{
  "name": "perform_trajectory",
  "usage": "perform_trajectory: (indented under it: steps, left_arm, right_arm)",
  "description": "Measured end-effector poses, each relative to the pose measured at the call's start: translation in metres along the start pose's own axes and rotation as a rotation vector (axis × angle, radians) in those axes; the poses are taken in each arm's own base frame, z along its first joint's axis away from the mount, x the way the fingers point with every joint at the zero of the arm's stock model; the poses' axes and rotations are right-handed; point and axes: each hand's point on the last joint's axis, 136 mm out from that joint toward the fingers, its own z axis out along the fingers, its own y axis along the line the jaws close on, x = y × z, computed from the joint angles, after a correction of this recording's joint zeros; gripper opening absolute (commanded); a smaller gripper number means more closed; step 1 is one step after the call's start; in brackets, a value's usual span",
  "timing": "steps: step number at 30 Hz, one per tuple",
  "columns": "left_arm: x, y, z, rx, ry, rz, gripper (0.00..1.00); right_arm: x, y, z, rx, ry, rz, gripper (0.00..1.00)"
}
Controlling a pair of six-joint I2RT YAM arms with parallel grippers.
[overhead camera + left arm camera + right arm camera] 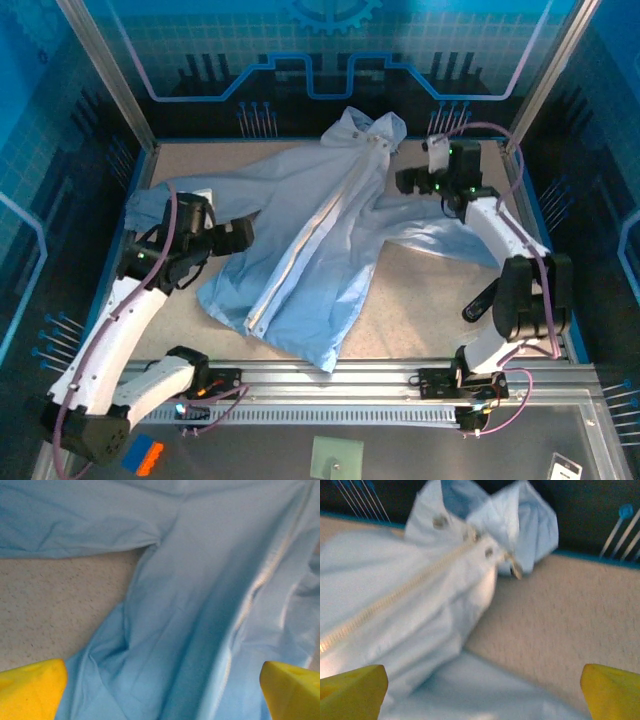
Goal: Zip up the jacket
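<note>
The pale blue jacket [310, 260] lies spread on the table, hood at the back and hem toward the front. Its light zipper [300, 245] runs diagonally up the front. My left gripper [245, 235] hovers at the jacket's left side, open; its yellow fingertips [30, 690] stand wide apart over the fabric [200, 605] and the zipper line [250, 605]. My right gripper [403, 181] is by the collar, also open. In the right wrist view the zipper teeth [395, 597] end at a pull tab [514, 567] below the hood [520, 515]. Nothing sits between either pair of fingers.
The beige speckled table [430, 290] is bordered by a blue rim and metal frame posts [110, 75]. A metal rail [330, 375] crosses the near edge by the arm bases. One sleeve [180, 195] stretches left, the other [440, 235] lies under the right arm.
</note>
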Motion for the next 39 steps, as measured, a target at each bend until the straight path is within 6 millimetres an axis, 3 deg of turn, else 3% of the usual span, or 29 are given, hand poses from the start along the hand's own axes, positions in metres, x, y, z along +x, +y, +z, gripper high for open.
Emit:
perform_trajectory:
  steps: [4,9,14,17,20,24,28,32,35,39]
  left_arm:
    - [0.0,0.035,0.038,-0.055,-0.034,-0.028,0.99]
    - [-0.009,0.061,0.07,-0.075,-0.133,-0.026,0.99]
    - [-0.018,0.08,0.111,-0.092,-0.168,0.011,0.99]
    - [-0.004,0.093,0.138,-0.103,-0.145,0.017,0.99]
    - [0.014,0.1,0.155,-0.095,-0.145,0.017,0.99]
    - [0.026,0.101,0.167,-0.067,-0.197,0.024,0.99]
    - [0.018,0.095,0.169,-0.026,-0.264,0.044,0.99]
    - [-0.003,0.087,0.166,0.012,-0.369,0.077,0.99]
    - [-0.001,0.087,0.17,0.022,-0.392,0.091,0.99]
    - [0.004,0.086,0.176,0.023,-0.387,0.11,0.99]
  right_arm:
    - [0.048,-0.011,-0.022,0.109,0.029,0.006,1.0]
    - [0.085,-0.027,-0.045,0.248,-0.003,0.037,1.0]
    - [0.137,-0.036,-0.045,0.316,0.009,0.062,1.0]
    - [0.157,-0.037,-0.046,0.33,0.002,0.064,1.0]
    - [0.157,-0.037,-0.046,0.332,-0.053,0.06,1.0]
    - [0.14,-0.036,-0.048,0.328,-0.165,0.046,1.0]
    - [0.138,-0.033,-0.049,0.315,-0.254,0.033,1.0]
    - [0.165,-0.033,-0.041,0.317,-0.254,0.03,1.0]
    - [0.175,-0.034,-0.038,0.318,-0.248,0.03,1.0]
    - [0.156,-0.036,-0.035,0.321,-0.285,0.028,1.0]
